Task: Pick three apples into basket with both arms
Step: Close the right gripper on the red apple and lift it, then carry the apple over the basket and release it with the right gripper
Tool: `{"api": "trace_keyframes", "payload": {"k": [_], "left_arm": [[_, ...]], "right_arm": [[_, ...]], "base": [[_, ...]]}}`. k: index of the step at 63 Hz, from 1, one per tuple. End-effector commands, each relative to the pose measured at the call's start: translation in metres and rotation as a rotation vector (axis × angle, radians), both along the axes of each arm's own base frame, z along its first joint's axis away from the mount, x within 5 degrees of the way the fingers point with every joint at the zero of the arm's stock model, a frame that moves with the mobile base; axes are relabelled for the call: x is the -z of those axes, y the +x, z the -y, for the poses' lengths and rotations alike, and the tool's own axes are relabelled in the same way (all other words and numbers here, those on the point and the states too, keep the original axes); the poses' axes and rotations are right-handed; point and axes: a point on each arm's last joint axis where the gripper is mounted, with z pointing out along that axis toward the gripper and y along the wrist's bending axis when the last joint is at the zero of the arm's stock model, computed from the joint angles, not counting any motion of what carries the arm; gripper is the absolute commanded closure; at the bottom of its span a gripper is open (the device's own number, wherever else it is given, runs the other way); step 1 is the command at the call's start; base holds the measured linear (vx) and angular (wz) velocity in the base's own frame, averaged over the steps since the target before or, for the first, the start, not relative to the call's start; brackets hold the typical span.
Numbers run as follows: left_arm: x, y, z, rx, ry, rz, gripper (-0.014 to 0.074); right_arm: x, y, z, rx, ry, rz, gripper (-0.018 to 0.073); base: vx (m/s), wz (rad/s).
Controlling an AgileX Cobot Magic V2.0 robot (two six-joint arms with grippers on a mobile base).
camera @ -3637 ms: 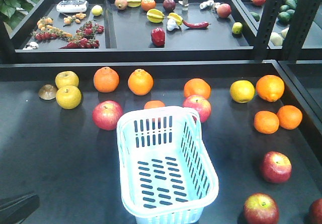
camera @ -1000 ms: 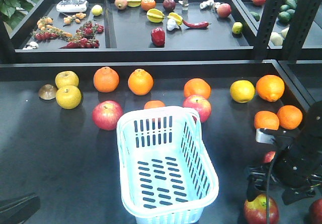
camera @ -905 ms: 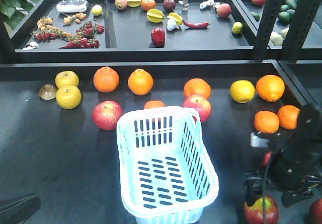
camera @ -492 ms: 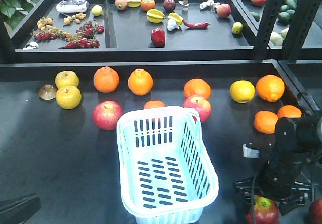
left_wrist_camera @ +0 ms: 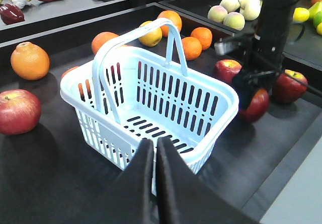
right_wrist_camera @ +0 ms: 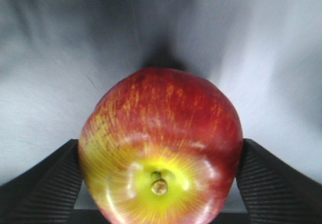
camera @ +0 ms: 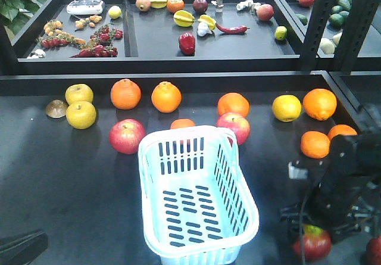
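Observation:
The pale blue basket [camera: 184,135] stands mid-table, empty, with its handle up in the left wrist view [left_wrist_camera: 221,90]. My right gripper [camera: 311,232] is down at the front right, shut on a red apple [camera: 314,245]; its ribbed fingers [right_wrist_camera: 48,181] press both sides of that apple [right_wrist_camera: 161,108]. More apples lie left of the basket [camera: 127,136], behind it [camera: 234,126] and at the right edge [camera: 375,250]. My left gripper [left_wrist_camera: 155,146] hangs shut and empty before the basket's near corner.
Oranges [camera: 125,93] and yellow fruits [camera: 81,114] lie along the back of the table. A raised tray [camera: 155,62] of mixed produce stands behind it. A dark post [camera: 314,21] rises at the back right. The right arm [camera: 348,175] hides the table behind it.
The right arm came in from the right and lowered onto the front right apple, hiding the apple behind it. The gripped apple now sits slightly higher. The left arm has not moved.

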Motion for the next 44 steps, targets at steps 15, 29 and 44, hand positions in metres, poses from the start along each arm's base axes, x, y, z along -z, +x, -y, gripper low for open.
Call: {"api": "trace_keyframes", "payload": {"k": [15, 29, 44], "left_arm": [[-0.012, 0.003, 0.000, -0.030, -0.058, 0.026, 0.0603], [-0.012, 0.003, 0.000, -0.030, -0.059, 0.026, 0.0603], [-0.012, 0.003, 0.000, -0.030, -0.059, 0.026, 0.0603]], "right_arm": [[-0.126, -0.033, -0.006, -0.068, 0.091, 0.382, 0.0569], [-0.177, -0.063, -0.067, -0.269, 0.463, 0.630, 0.0565], [-0.146, -0.045, -0.123, -0.374, 0.517, 0.674, 0.0545]], "base": [[0.00, 0.00], [0.00, 0.00], [0.00, 0.00]]}}
